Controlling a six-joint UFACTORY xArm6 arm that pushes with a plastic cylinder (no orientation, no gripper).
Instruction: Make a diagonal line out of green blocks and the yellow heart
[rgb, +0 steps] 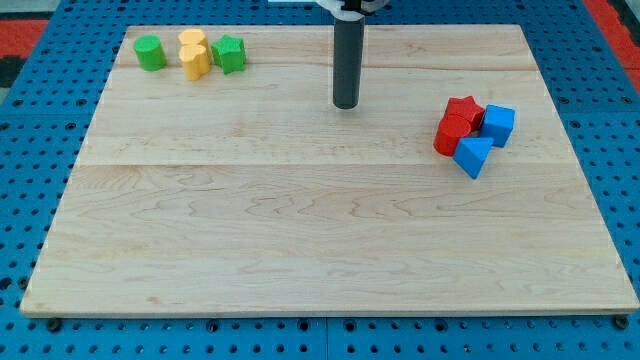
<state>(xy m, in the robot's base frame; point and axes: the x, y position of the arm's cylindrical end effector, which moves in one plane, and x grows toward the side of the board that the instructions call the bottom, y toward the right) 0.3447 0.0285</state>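
Note:
At the view's top left, a green round block (151, 52), two yellow blocks and a green star-like block (229, 54) sit in a rough row. One yellow block (192, 41) is above, and the other (196, 62) is just below and touching it; I cannot tell which is the heart. The green star touches the lower yellow block's right side. My tip (345, 103) stands on the board at the top centre, well to the right of this group and touching no block.
At the view's right is a tight cluster: a red star-like block (464, 110), a red block (451, 134), a blue cube (498, 124) and a blue wedge-like block (473, 155). The wooden board (320, 230) lies on a blue pegboard.

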